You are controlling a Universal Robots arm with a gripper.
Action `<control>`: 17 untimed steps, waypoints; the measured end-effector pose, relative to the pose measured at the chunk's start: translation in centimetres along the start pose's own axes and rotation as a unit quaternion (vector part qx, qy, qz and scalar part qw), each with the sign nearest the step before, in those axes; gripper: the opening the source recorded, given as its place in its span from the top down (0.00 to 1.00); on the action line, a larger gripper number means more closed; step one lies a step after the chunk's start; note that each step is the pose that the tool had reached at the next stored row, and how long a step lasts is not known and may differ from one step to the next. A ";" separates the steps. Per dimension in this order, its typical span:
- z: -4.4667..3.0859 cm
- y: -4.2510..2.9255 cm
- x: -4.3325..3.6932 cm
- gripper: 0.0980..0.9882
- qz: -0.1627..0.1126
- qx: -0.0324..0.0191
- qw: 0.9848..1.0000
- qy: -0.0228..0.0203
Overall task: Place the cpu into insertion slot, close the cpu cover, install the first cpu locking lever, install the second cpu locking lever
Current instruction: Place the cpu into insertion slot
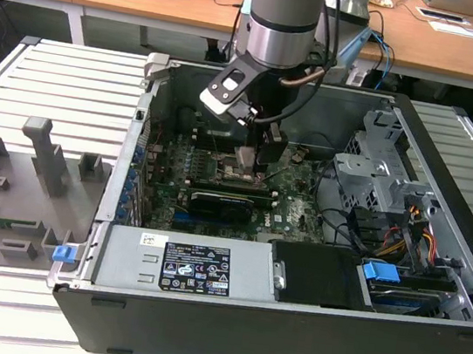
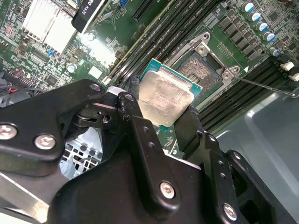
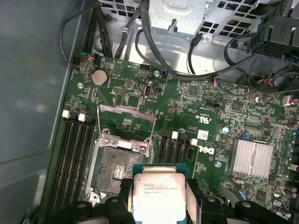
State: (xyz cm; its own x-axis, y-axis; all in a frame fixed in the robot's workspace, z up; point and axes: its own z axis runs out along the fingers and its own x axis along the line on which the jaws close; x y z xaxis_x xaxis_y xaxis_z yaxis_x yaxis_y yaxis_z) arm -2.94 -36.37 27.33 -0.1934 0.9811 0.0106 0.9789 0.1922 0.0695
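At the upper centre of the exterior view, a silver and black robot arm (image 1: 281, 16) reaches down into an open black computer case (image 1: 284, 342) lying on a pale grey slatted surface (image 1: 65, 82). Its black gripper (image 1: 252, 157) hangs just above the green circuit board (image 1: 294, 207) and carries the cpu (image 1: 246, 159), a small flat square chip with a silver-grey metal top. A grey fixture tray (image 1: 4, 197) sits beside the case on the exterior view's left.

In the second wrist view, the gripper (image 2: 161, 109) is clamped on two opposite edges of the cpu (image 2: 164, 97). The chip hangs clear of the board, just beside the insertion slot (image 2: 198, 70), a square dark socket with a metal rim that lies uncovered. A thin metal rod (image 2: 261, 85) juts from the socket's corner.

In the first wrist view, the gripper (image 3: 158, 205) holds the cpu (image 3: 158, 196) next to the insertion slot (image 3: 117, 165). The cpu cover (image 3: 126, 122), a thin silver-grey metal frame with a cut-out middle, is swung open on the side of the slot away from the gripper. Long black memory slots (image 3: 74, 158) flank the socket.
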 end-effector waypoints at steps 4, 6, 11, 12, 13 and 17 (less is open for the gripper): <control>0.35 -0.05 0.07 0.50 0.009 0.000 1.000 -0.001; 0.52 -0.07 0.14 0.50 0.015 0.000 1.000 -0.001; 1.00 -0.17 0.57 0.50 0.022 0.000 1.000 -0.002; 1.13 -0.15 0.70 0.50 0.023 0.000 1.000 -0.002; 1.22 -0.14 0.80 0.50 0.023 0.000 1.000 -0.002; 1.50 -0.10 1.05 0.50 0.023 0.000 1.000 -0.002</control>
State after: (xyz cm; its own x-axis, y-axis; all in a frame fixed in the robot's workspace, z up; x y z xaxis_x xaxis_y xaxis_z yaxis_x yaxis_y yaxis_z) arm -3.15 -35.32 25.83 -0.1489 0.9888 0.0104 0.9866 0.1479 0.0694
